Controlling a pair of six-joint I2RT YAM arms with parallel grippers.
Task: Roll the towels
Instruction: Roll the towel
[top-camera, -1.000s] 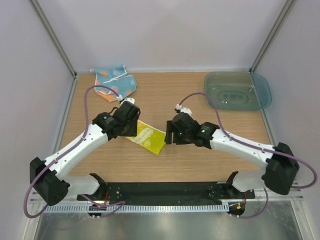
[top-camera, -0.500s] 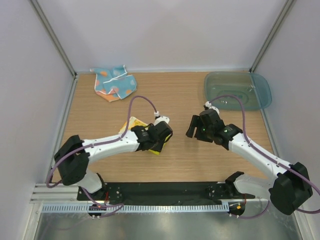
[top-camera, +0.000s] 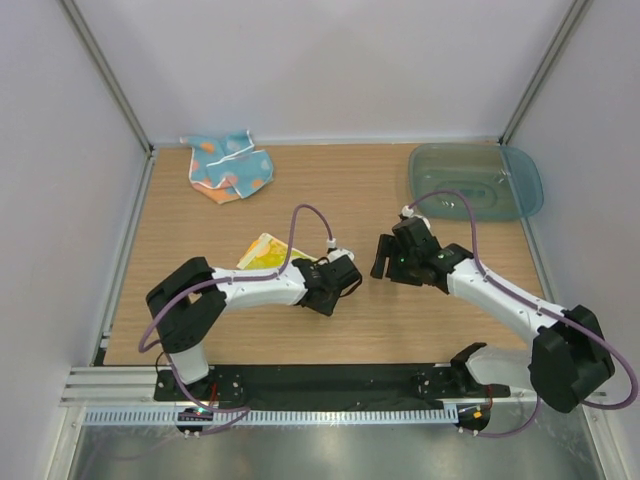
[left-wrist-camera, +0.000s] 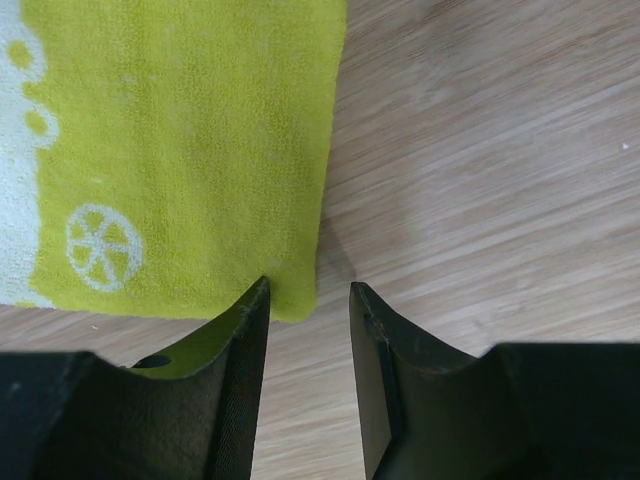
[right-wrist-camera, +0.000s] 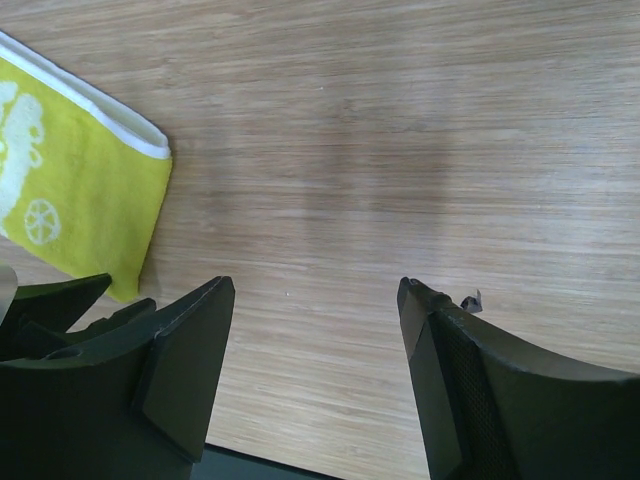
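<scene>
left wrist view shows your left gripper (left-wrist-camera: 308, 300) low over the near corner of the yellow-green towel (left-wrist-camera: 180, 140). its two fingers have only a small gap between them, and the towel's corner sits right at that gap. you can see bare wood between the tips, so it has no hold on anything yet. in the top view that towel (top-camera: 262, 251) lies flat on the table (top-camera: 200, 215), near the middle. your right gripper (top-camera: 385, 258) hangs close by, off to the right. it is spread wide with nothing in it. the blue towel (top-camera: 230, 166) lies bunched up at the back left, well apart.

the yellow-green towel looks soft, thin and very light. it will likely bend and flop, and it may slide on the smooth wood when you push it. the best place to grab is probably an edge or a corner, like this one. pinch it right at the tip so the fingers do not scrape the wood. you may need the other gripper to hold the towel down so the roll stays tight. it should not break, so a firm pinch is fine.
</scene>
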